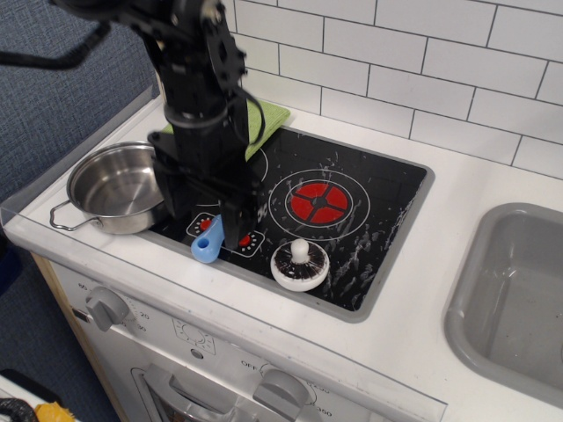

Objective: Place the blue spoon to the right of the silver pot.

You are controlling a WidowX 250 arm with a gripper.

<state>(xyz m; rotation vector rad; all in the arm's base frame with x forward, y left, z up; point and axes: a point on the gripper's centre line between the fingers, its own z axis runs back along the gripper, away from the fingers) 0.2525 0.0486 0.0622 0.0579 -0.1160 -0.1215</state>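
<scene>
The blue spoon (208,243) lies at the front left of the black stove top, just right of the silver pot (113,187). Its rounded end rests near the stove's front rim and its handle points up and back. The silver pot stands at the counter's left end, half off the stove, and is empty. My gripper (209,222) hangs straight down just above the spoon with its jaws apart, one finger on each side of the handle. It does not appear to hold the spoon. The arm hides the stove's back left area.
A white-and-brown mushroom-like piece (299,265) sits on the stove's front edge, right of the spoon. A green cloth (266,120) lies behind the arm. A red burner (318,203) marks the stove's middle. A grey sink (519,303) is at far right.
</scene>
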